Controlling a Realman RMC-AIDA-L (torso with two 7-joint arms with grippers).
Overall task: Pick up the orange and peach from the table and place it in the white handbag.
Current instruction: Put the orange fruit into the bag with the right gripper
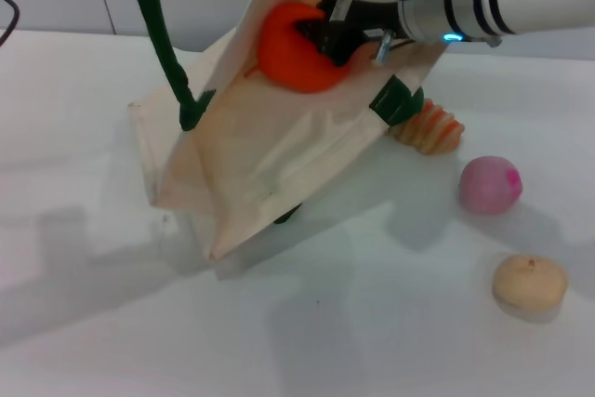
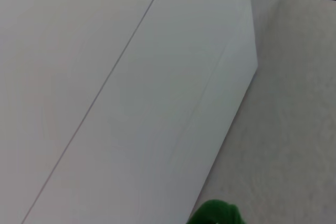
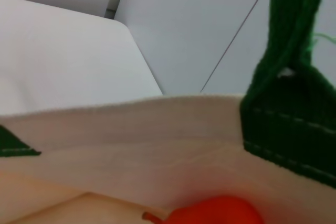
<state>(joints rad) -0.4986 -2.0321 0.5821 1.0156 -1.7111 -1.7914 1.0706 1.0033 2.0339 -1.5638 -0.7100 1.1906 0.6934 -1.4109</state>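
At upper centre the right gripper point(image 1: 337, 42) has its jaws clenched on the orange point(image 1: 293, 48) inside the white handbag's point(image 1: 270, 160) mouth — not yet released — while the peach point(image 1: 490, 184) waits on the tabletop point(image 1: 372, 323) at right.

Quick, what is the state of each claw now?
Right claw: closed on the orange, at the white handbag mouth.
Left claw: not in view.

We see the white handbag point(image 1: 270, 165) as matt cream cloth with thick green woven handles point(image 3: 294, 51). The orange point(image 1: 293, 48) looks smooth and glossy; the peach point(image 1: 490, 184) and tan fruit point(image 1: 529, 283) look matt. The table point(image 1: 372, 323) looks smooth white.
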